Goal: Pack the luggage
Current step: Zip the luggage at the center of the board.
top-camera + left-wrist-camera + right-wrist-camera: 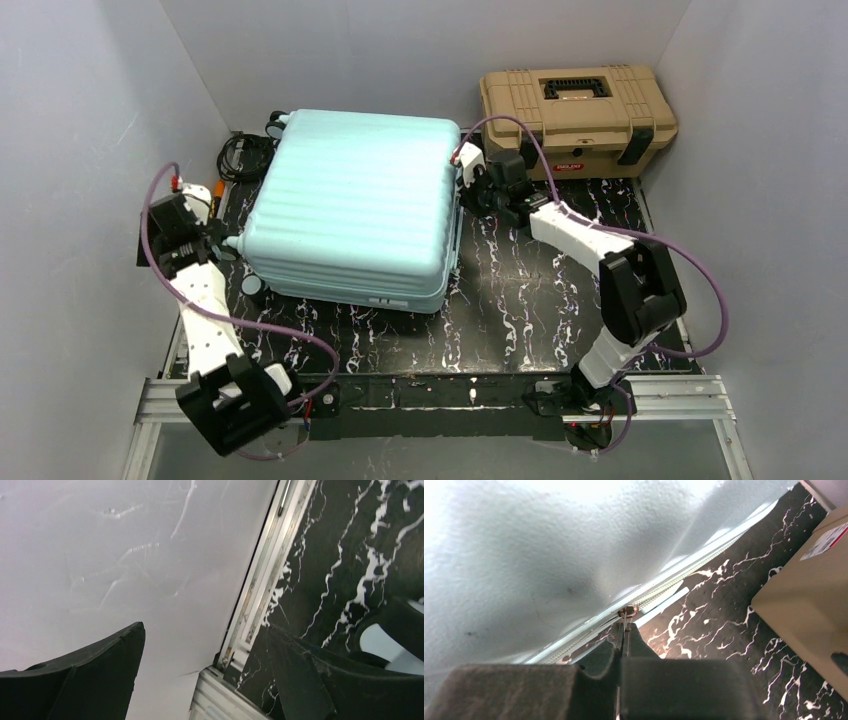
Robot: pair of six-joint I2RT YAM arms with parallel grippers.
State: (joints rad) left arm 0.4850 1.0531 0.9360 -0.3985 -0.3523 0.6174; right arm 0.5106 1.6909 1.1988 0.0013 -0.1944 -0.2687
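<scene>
While luggage (350, 205) lies closed, contents hidden, right hand (624, 630) pinches zipper pull (627, 612); left hand (204, 630) spread, gripping nothing.

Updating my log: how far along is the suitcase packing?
Done: the suitcase lies shut on the table. In hand: the right gripper pinches the zipper pull at the suitcase's side seam; the left gripper is open and empty. Left: running the zipper round; how much is already zipped cannot be told.
</scene>
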